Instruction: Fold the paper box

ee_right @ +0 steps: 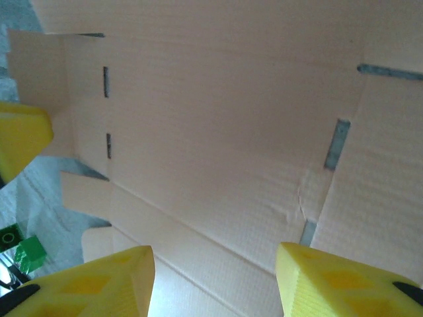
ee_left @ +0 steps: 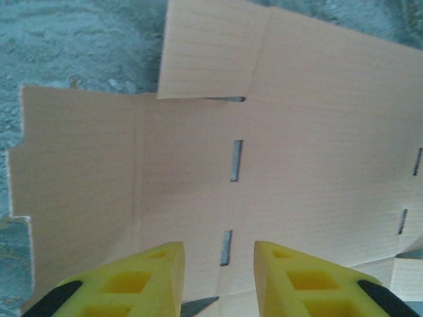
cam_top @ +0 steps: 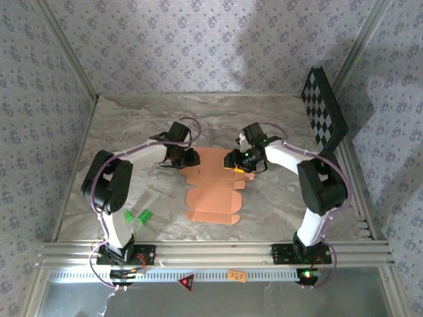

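Observation:
The paper box (cam_top: 213,191) lies unfolded and flat on the marble table, a salmon-orange sheet with creases, slots and flaps. My left gripper (cam_top: 191,159) hovers at the sheet's far left corner. In the left wrist view its yellow fingers (ee_left: 155,277) stand apart just above the card (ee_left: 297,132), with nothing between them. My right gripper (cam_top: 233,162) is at the sheet's far right corner. Its yellow fingers (ee_right: 99,284) are spread wide over the card (ee_right: 231,119) and hold nothing. A yellow finger of the left gripper (ee_right: 20,140) shows at the left edge of the right wrist view.
Small bright green pieces (cam_top: 139,216) lie near the left arm's base, also seen as green pieces (ee_right: 26,254) past the sheet's edge. A black-and-white checkerboard panel (cam_top: 324,109) leans against the right wall. Patterned walls enclose the table (cam_top: 132,125) on three sides.

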Tool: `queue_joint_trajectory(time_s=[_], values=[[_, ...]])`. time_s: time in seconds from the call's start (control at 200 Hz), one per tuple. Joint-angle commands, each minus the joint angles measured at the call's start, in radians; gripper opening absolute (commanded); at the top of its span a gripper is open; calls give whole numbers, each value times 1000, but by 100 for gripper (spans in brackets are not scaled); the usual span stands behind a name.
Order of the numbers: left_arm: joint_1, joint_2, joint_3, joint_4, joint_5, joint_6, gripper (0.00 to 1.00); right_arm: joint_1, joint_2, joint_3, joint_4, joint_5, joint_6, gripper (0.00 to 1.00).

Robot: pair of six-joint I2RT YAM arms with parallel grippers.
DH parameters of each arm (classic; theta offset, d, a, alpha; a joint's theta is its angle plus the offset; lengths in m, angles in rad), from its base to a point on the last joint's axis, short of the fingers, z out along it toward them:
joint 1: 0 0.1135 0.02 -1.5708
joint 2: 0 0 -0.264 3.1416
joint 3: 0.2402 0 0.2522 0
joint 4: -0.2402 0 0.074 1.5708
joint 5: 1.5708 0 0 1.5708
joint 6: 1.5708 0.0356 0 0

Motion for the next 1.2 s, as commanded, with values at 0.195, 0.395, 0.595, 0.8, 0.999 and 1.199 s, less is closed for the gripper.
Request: queue_joint_trajectory(time_s=[0.195, 0.395, 0.595, 0.8, 0.999, 1.199], values=[[46, 15, -95, 14, 21, 7, 30, -37, 137, 64, -48, -25, -85, 52], [47, -5, -183, 43, 19, -10, 29, -59, 190, 117, -39, -56, -111, 52], [60, -28, -208, 47, 3, -16, 29, -75, 202, 152, -71, -63, -135, 53], [73, -113, -143, -8, -22, 13, 30, -73, 139, 163, -121, -41, -133, 52], [74, -184, -103, -24, 2, 26, 36, -44, 64, 159, -77, -102, -63, 53], [72, -297, -191, 24, 34, -10, 50, 24, 14, 111, -7, -151, 9, 56]])
